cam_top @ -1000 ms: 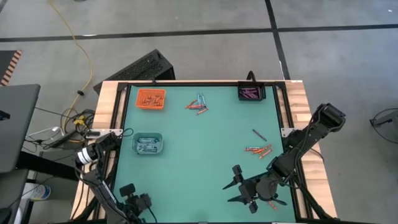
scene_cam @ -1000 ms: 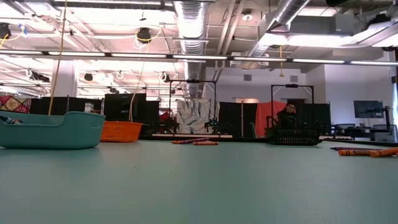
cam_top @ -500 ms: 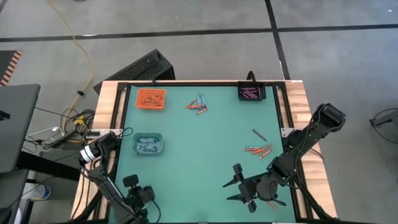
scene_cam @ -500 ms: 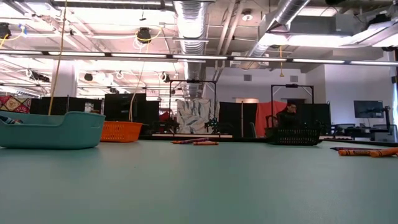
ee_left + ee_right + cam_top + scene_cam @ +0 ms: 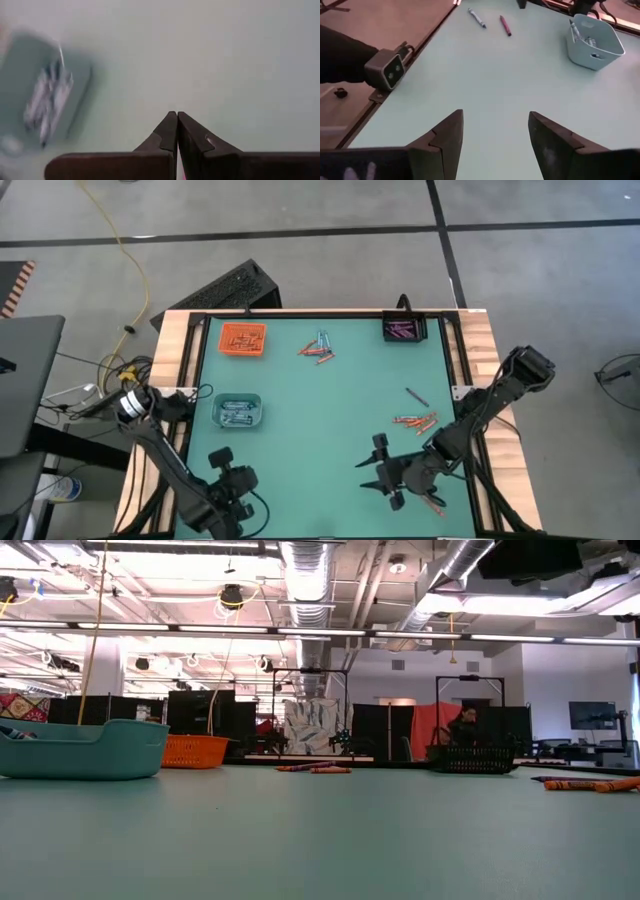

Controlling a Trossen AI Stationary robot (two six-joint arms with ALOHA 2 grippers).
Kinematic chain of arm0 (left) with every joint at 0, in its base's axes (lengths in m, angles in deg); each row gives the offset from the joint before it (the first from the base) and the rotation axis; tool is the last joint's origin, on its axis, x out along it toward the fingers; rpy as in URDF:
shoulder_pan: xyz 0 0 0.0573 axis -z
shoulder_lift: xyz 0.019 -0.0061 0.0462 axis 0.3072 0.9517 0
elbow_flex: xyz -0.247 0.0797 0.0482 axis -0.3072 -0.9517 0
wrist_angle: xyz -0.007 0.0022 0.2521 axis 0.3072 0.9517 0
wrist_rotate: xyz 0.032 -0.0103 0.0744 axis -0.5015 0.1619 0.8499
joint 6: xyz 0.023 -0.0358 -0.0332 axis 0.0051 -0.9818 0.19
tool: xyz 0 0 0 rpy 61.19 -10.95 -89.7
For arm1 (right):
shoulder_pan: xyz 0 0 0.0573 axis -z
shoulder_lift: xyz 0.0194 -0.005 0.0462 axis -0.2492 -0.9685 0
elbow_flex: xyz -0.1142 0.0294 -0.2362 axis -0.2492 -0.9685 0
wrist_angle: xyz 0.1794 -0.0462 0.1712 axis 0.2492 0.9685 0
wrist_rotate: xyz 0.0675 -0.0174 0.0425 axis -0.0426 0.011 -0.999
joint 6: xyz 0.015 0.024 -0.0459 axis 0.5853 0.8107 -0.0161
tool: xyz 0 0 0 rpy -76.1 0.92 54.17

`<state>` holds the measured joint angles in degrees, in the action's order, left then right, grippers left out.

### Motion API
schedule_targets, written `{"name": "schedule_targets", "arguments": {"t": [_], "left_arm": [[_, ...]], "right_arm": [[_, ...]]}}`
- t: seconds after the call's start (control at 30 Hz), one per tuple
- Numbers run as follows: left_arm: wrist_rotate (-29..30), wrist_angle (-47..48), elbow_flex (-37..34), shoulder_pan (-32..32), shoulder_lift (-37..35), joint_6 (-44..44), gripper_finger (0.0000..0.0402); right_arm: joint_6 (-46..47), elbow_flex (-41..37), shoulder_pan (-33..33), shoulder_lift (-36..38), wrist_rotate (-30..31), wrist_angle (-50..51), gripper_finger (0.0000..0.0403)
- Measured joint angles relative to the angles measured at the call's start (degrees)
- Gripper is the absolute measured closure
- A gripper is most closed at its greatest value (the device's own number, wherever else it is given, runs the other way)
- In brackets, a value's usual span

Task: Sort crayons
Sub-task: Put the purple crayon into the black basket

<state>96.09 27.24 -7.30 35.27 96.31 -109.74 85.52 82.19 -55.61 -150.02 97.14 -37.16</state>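
Orange-red crayons (image 5: 415, 421) side by side, long axes left-right.

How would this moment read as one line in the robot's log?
left gripper: shut, empty, near table edge | right gripper: open, empty, above green table | thin orange-red crayons: loose, unsorted beside right arm

The left gripper (image 5: 228, 480), at the table's near left edge, now sits farther in over the green mat than a second ago, closer to the light blue tray (image 5: 238, 412), and its fingers (image 5: 170, 131) have come fully together. The right gripper (image 5: 378, 469) has shifted slightly left and away from the near edge.
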Motion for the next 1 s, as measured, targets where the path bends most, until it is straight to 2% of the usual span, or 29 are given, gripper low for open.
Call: {"name": "schedule_targets", "arguments": {"t": [0.07, 0.17, 0.4, 0.5, 0.9, 1.0], "left_arm": [[-5.1, -0.9, 0.0, -0.6, 0.1, 0.8, 0.0401], [-7.4, -2.6, 0.0, -0.8, 0.1, 1.5, 0.0387], [-12.5, -6.6, -3.1, -2.3, 0.1, 1.5, 0.0285], [-15.6, -9.4, -6.5, -2.8, 0.1, 1.3, 0.0259], [-21.2, -21.8, -15.9, -2.9, -0.2, 1.2, 0.0269], [-21.4, -22.4, -17.1, -2.8, -0.3, 0.7, 0.0272]], "right_arm": [[0.0, 0.0, 0.1, 0.0, 0.0, 0.0, 0.0185], [0.1, 0.0, -0.2, 0.0, 0.0, 0.0, 0.0185], [0.1, 0.0, -1.5, 0.0, -0.2, -0.2, 0.0185], [0.1, 0.0, -2.0, 0.0, -0.2, -0.2, 0.0185], [0.5, 0.0, -3.1, 0.0, -0.2, -0.2, 0.0185], [0.5, 0.0, -3.1, 0.0, -0.1, -0.2, 0.0185]]}}
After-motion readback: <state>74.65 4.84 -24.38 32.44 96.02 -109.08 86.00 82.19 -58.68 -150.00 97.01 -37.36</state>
